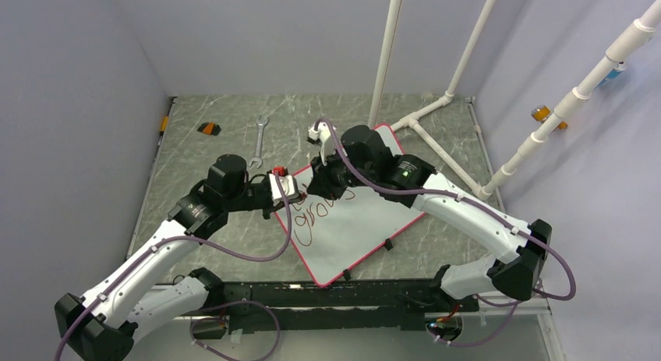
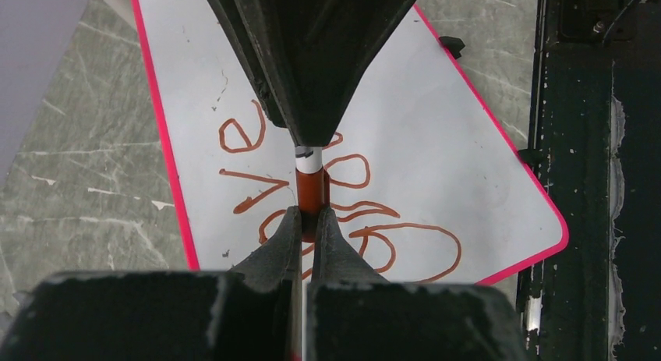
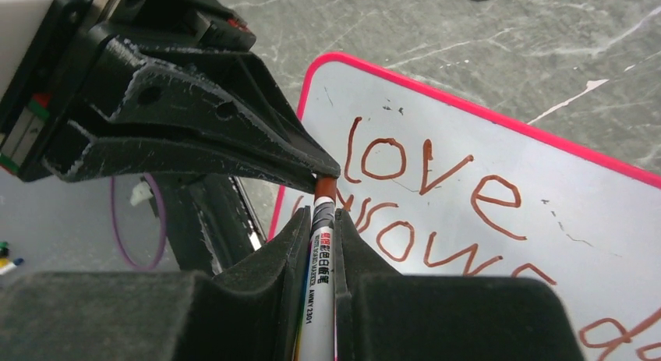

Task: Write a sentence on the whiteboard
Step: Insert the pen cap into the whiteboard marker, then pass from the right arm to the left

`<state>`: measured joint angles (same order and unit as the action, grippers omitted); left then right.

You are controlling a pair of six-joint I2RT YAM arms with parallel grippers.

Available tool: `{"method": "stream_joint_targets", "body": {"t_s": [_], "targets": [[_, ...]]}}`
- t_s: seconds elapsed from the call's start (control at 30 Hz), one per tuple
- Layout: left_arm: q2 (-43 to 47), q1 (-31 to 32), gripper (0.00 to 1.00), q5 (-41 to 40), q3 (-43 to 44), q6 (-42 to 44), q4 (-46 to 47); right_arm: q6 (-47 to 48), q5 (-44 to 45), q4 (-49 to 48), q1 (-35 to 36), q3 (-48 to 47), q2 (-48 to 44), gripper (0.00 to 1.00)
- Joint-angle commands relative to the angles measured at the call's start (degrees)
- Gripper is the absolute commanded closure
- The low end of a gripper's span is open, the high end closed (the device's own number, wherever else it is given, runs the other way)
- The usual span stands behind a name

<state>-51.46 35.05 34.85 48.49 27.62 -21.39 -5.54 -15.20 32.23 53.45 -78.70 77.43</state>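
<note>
Pink-framed whiteboard, red-brown cursive sentence "love grows", perhaps "da" after, left gripper and right gripper both clamped on marker.

The whiteboard is showing a smooth, glossy face; the table is looking matt, marbled, scuffed. The wrench is gleaming like metal, the marker like glossy plastic. The black fingers are looking rough and matt.

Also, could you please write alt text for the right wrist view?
The right gripper clamps a white marker in its fingers while the left gripper pinches its red-brown end, over the pink-framed whiteboard. The sentence on it reads "love" over "grows" in dark red cursive, the rest cut off.
</note>
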Motion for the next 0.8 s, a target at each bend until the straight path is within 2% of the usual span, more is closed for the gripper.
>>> {"method": "stream_joint_targets", "body": {"t_s": [0.0,0.27,0.7,0.77], "targets": [[3.6,0.9,1.0,6.4,1.5,-1.9,14.2,-9.3,2.5,-5.8,1.5,1.5,3.8,1.0],[5.5,-0.5,1.0,5.8,0.2,-3.9,17.3,-16.3,8.3,-5.5,4.4,-0.5,7.4,1.0],[5.0,-1.6,1.0,7.5,0.8,-4.5,16.9,-14.8,14.4,-1.9,4.7,-1.6,4.3,1.0],[4.8,-1.6,0.95,8.0,0.9,-4.3,16.5,-14.1,15.0,-0.9,4.6,-2.1,3.5,1.0]]}}
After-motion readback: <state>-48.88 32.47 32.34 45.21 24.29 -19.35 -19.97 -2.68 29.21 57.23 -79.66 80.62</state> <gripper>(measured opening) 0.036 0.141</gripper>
